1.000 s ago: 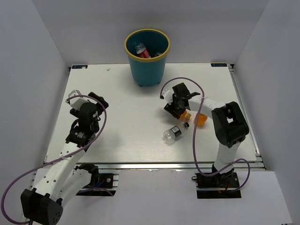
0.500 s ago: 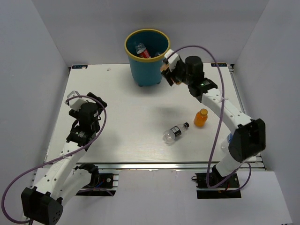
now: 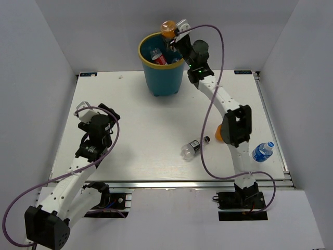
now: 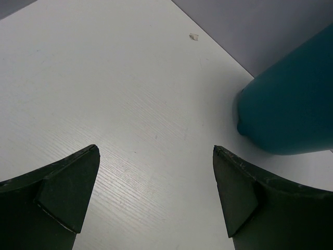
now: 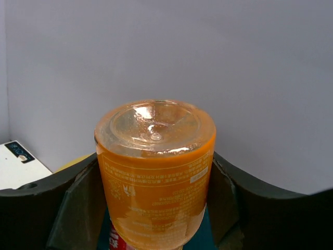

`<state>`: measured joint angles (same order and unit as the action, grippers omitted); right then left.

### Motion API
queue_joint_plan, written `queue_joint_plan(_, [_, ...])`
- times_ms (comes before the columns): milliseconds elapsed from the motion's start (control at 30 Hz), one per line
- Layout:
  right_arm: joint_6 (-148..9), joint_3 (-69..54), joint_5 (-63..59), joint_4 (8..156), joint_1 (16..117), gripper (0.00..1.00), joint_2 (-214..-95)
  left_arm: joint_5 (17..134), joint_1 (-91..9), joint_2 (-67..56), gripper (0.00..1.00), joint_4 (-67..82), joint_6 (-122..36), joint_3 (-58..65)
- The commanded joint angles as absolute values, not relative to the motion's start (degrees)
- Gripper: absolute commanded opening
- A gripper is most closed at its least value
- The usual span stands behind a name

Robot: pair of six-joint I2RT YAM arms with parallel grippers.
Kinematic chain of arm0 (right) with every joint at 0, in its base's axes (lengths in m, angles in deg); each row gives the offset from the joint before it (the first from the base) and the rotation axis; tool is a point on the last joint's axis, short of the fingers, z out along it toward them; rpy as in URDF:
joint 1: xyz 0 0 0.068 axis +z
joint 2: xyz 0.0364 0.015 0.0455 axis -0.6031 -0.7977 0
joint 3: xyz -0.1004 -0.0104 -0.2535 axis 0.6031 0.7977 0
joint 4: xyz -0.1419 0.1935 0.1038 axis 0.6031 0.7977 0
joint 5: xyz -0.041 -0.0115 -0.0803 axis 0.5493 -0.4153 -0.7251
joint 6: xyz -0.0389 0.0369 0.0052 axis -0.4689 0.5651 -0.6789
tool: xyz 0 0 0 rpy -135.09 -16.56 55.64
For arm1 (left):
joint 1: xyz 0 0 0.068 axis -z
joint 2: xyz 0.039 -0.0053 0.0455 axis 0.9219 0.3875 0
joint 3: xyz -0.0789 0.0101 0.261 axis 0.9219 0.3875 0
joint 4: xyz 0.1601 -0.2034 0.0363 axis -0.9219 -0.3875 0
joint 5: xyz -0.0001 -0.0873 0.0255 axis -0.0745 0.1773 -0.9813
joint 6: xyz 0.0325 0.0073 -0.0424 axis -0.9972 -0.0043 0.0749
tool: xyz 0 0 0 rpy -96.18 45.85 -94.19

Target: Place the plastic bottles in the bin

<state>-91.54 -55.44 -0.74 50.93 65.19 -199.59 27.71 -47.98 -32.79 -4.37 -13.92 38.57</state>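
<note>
Orange bottle (image 3: 168, 27) hangs over the bin (image 3: 162, 78), clamped in my right gripper (image 5: 155, 200) — red-label bottle (image 3: 158, 57) and another clear bottle lie inside; dark-label bottle (image 3: 193, 148), blue-label bottle (image 3: 261, 151) and second orange bottle (image 3: 218, 133) wait on the table (image 3: 130, 104) — left gripper (image 4: 156, 192) gapes empty.

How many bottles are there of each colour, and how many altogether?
Orange bottles: 2, the held orange bottle and the orange bottle on the table.
Clear bottles: 4, the red-label bottle and another clear bottle in the bin, the dark-label bottle, the blue-label bottle.
Total: 6 bottles.
</note>
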Motion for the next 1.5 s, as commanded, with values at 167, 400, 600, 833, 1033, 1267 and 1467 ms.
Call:
queue_joint_plan(167, [-83.9, -67.5, -3.4, 44.6, 65.2, 0.89, -207.9, 29.7, -48.2, -32.5, 0.98, -3.1, -14.7, 38.6])
queue_joint_plan(400, [-89.0, -64.7, 4.9, 61.7, 65.1, 0.89, -196.2, 32.7, -48.3, -32.8, 0.98, -2.0, -15.3, 38.8])
queue_joint_plan(600, [-87.1, -39.7, -2.2, 89.7, 65.1, 0.89, -174.2, 32.8, -48.5, -33.8, 0.98, -2.7, -15.1, 38.8])
queue_joint_plan(833, [-74.3, -8.9, -27.4, 101.6, 65.3, 0.89, -152.8, 35.7, -48.7, -31.1, 0.98, -2.9, -14.8, 37.9])
queue_joint_plan(1033, [-66.8, 5.6, -38.6, 107.2, 64.2, 0.90, -145.7, 36.7, -48.7, -30.3, 0.98, -3.3, -14.5, 37.8])
queue_joint_plan(1267, [-66.7, 14.4, -37.0, 105.4, 60.2, 0.89, -144.7, 37.4, -48.7, -30.2, 0.98, -3.3, -14.7, 37.7])
queue_joint_plan(1467, [-66.4, 17.0, -32.0, 102.6, 55.7, 0.89, -145.5, 37.5, -48.7, -30.8, 0.98, -3.1, -14.8, 37.9])
